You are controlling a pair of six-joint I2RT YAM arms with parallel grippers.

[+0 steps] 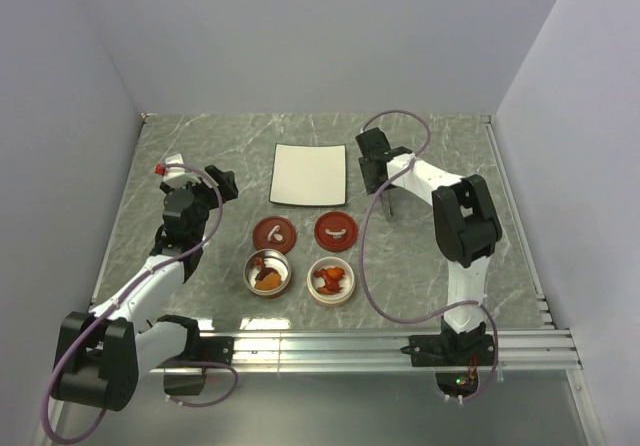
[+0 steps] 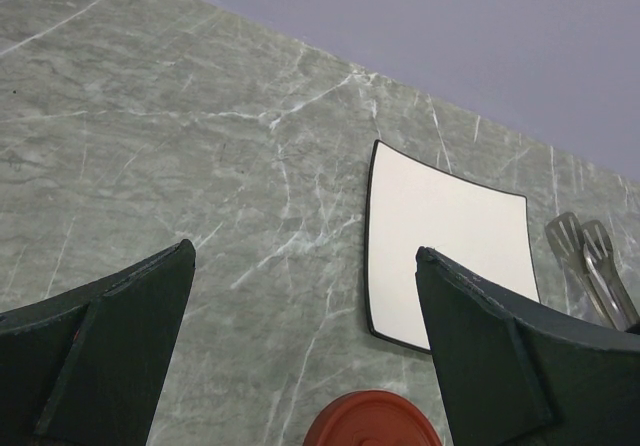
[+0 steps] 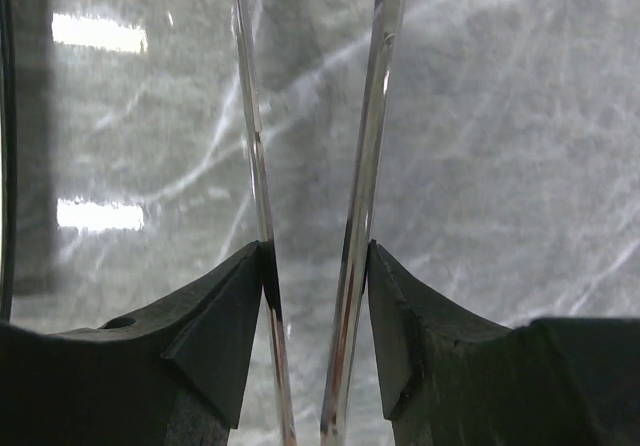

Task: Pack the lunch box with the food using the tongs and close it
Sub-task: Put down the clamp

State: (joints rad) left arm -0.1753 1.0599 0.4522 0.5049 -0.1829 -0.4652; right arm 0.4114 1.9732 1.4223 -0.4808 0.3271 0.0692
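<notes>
Two grippers are over a grey marble table (image 1: 200, 136). At the far left, the left gripper (image 2: 305, 256) has its jaws spread wide with nothing between them. It hovers above the table and points towards the white plate (image 1: 310, 174), which lies flat near the back, between the two arms.

Nearer the front edge, below the plate in the top view, the left lid (image 1: 272, 238) and the right lid (image 1: 336, 236) lie side by side, both red, each with a small white handle. Just in front of them stand two round bowls. The left bowl (image 1: 248, 271) holds orange and brown food (image 1: 268, 279), and the right bowl (image 1: 309, 280) holds more of it in red and orange. Both bowls are uncovered.

To the right of the plate, the right gripper (image 3: 315, 256) is partly closed on the tongs (image 3: 370, 166). Its dark pads press the two slim metal arms from outside, and the arms stay apart. The tongs hang downward from the grip, well away from the bowls. Their tips seem to sit just above the table, though the top view is too small to be sure they are not touching.
</notes>
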